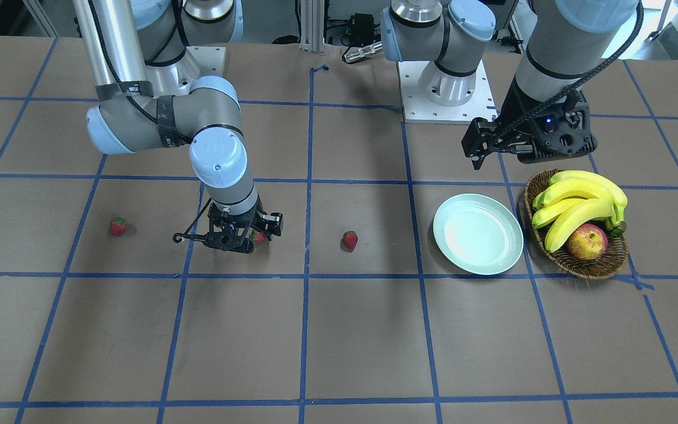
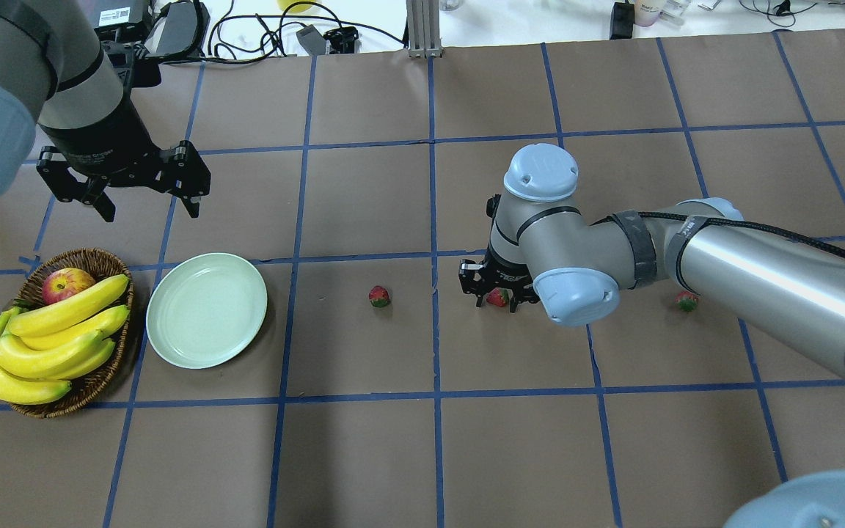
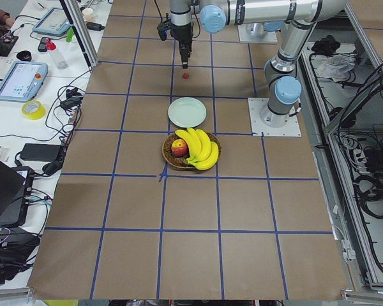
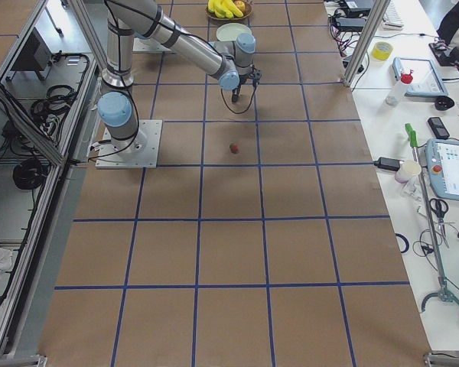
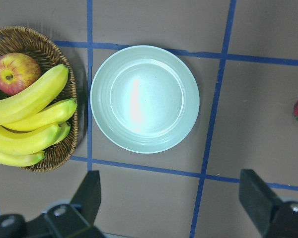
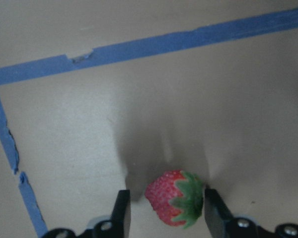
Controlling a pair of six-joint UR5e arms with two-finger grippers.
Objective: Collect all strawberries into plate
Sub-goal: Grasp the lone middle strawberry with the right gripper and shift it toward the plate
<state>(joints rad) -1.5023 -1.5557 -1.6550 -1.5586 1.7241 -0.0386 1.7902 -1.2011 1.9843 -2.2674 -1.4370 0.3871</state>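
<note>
Right end effector is parted narrowly around one of three small red strawberries; left end effector, wide, is held at one round mint-white plate's eleven o'clock.

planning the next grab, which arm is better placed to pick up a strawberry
Right. The right gripper is low and open, straddling the middle strawberry. The left gripper hangs open by the plate, not over any strawberry.
</note>
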